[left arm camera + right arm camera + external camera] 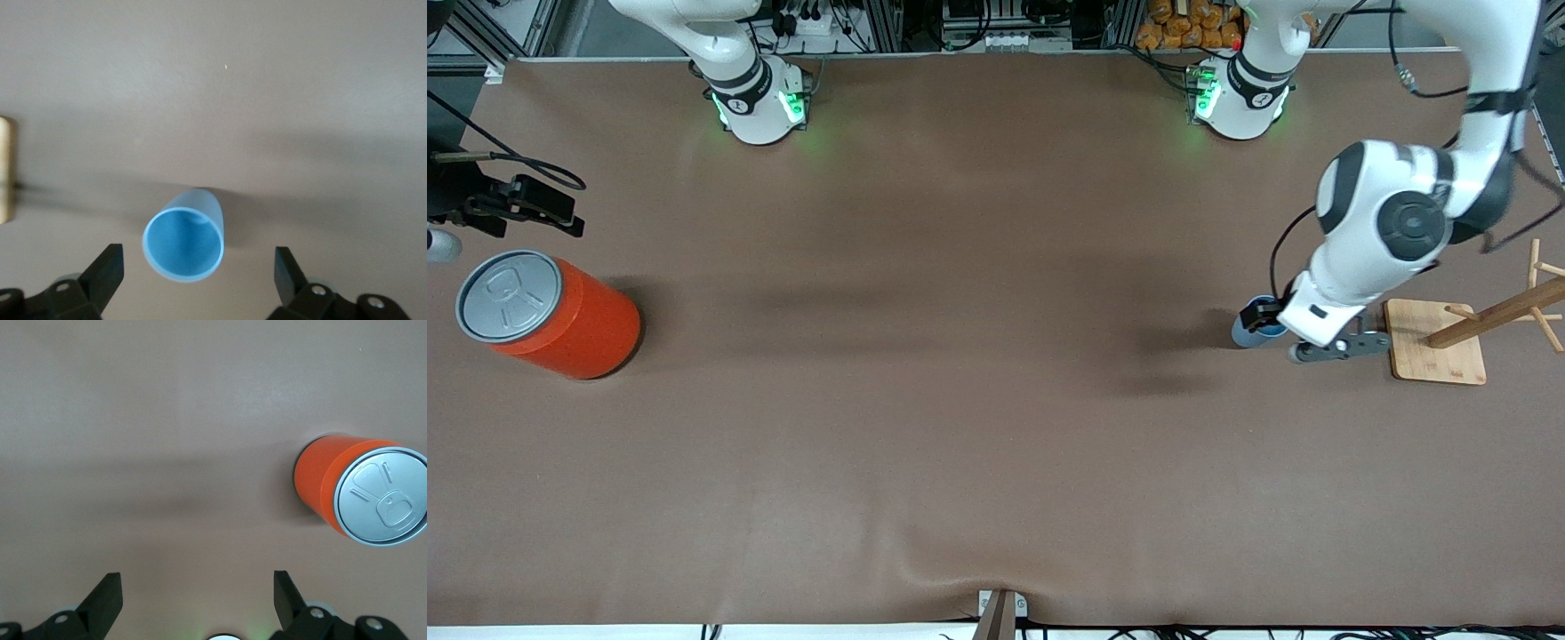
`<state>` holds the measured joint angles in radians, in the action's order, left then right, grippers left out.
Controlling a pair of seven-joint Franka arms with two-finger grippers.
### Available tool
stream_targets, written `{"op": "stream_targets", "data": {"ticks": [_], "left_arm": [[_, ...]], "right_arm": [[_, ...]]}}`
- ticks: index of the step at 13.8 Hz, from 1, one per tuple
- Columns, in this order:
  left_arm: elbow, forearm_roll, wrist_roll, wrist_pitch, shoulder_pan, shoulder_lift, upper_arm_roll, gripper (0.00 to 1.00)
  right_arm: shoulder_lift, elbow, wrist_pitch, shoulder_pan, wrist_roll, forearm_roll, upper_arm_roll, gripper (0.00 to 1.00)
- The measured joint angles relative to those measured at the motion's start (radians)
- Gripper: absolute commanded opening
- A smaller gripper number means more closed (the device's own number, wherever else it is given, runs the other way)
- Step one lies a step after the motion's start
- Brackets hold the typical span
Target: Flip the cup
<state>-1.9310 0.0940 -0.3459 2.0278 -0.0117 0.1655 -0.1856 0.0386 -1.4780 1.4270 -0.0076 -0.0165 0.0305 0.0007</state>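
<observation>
The brown-covered bench (960, 400) carries 3 things: a small light-blue cup (1249, 331) standing mouth-up toward the left arm's end, just beside a wooden rack (1440, 342) on its square base, and an upright orange can (551, 316) well apart at the right arm's end.

cup (1254, 327) in the front view mostly hidden under the left gripper (1270, 313), right gripper (520, 206) cut off at that view's edge, wooden rack (1507, 307) running out of frame, wooden base (5, 170) only a sliver in the left wrist view
</observation>
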Motion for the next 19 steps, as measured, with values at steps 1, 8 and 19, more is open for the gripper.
{"op": "stream_targets", "data": {"ticks": [1,8,19], "left_arm": [[0.058,-0.015,0.010,-0.071,0.000,-0.006,-0.009,1.00],[0.429,-0.059,0.101,-0.444,0.007,-0.035,-0.019,1.00],[0.404,-0.060,0.290,-0.506,0.008,-0.180,0.078,1.00]], "right_arm": [[0.000,0.000,0.001,0.000,0.000,0.000,0.000,1.00],[0.000,0.000,0.011,0.000,0.000,0.000,0.000,1.00],[0.000,0.000,0.023,0.001,0.000,0.000,0.000,1.00]]}}
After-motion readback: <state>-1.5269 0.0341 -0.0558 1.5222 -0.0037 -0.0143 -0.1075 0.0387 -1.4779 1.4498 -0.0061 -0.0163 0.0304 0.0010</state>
